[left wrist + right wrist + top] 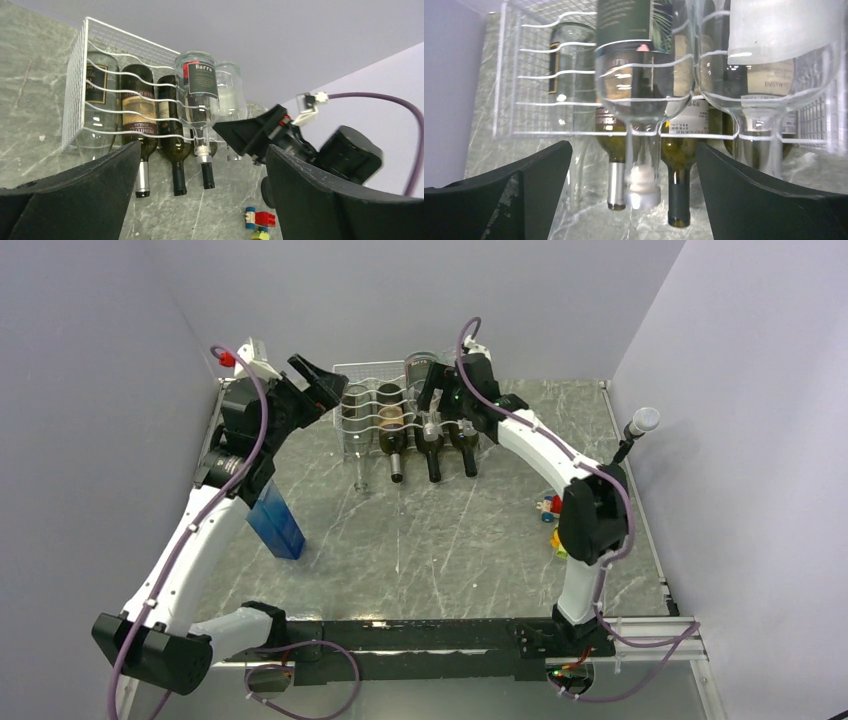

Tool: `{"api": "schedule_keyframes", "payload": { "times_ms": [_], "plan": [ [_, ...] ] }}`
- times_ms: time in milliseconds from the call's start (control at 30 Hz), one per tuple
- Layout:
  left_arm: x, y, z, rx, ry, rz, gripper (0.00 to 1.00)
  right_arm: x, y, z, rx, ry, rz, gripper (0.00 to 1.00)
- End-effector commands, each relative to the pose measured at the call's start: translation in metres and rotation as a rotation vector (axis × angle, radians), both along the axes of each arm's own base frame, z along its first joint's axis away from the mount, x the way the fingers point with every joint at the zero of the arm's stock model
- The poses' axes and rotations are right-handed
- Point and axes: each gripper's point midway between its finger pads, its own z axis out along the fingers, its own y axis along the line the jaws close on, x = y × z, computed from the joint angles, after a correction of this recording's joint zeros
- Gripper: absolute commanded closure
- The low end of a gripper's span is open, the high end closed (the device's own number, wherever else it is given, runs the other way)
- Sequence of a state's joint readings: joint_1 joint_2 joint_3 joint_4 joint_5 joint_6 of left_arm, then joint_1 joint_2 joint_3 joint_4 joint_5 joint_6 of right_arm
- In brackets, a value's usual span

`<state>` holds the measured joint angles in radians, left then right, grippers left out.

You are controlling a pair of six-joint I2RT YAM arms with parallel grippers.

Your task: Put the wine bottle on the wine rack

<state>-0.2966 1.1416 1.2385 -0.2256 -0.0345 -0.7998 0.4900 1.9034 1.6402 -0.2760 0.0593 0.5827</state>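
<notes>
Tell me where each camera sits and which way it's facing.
Top external: above and behind the bases, looking down at the table, the wine rack, the left arm and right arm.
Left wrist: raised, left of the rack, facing its front; own fingers at bottom, right end effector opposite.
Right wrist: close to the rack, facing bottle necks; own fingers at bottom.
Both wrist views share the clear bottle.

— What's in the wine rack (pixel 75 100)?
— Bottles lying with their necks toward the camera: a clear end bottle (pixel 97 100) at the left, three dark bottles (pixel 140 117) beside it, and a clear wine bottle (pixel 199 95) with a dark label on the upper wires.
— And the left hand (pixel 202 150)?
— Fingers spread wide, holding nothing. The right hand (pixel 245 135) sits over the right part of the rack, with toy bricks (pixel 260 218) on the table (pixel 30 100) to its right.
</notes>
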Motion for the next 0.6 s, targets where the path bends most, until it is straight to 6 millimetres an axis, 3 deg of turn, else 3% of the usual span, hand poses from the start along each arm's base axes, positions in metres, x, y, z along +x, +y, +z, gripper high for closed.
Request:
{"api": "schedule_keyframes", "payload": {
  "times_ms": [0, 167, 333, 433, 567],
  "plan": [
    [-0.025, 0.016, 0.063, 0.041, -0.161, 0.025, 0.01, -0.024, 0.003, 0.088, 0.02, -0.212, 0.108, 0.0],
    [-0.057, 0.034, 0.098, 0.081, -0.249, 0.057, 0.01, -0.078, 0.045, 0.128, 0.044, -0.337, 0.394, 0.0],
    [-0.099, 0.056, 0.131, 0.114, -0.332, 0.104, 0.01, -0.156, 0.102, 0.154, 0.086, -0.488, 0.693, 0.0],
    [-0.13, 0.069, 0.15, 0.117, -0.387, 0.126, 0.01, -0.209, 0.138, 0.162, 0.112, -0.594, 0.852, 0.0],
    [-0.163, 0.083, 0.161, 0.096, -0.432, 0.152, 0.01, -0.257, 0.18, 0.17, 0.152, -0.711, 0.981, 0.0]
  ]
}}
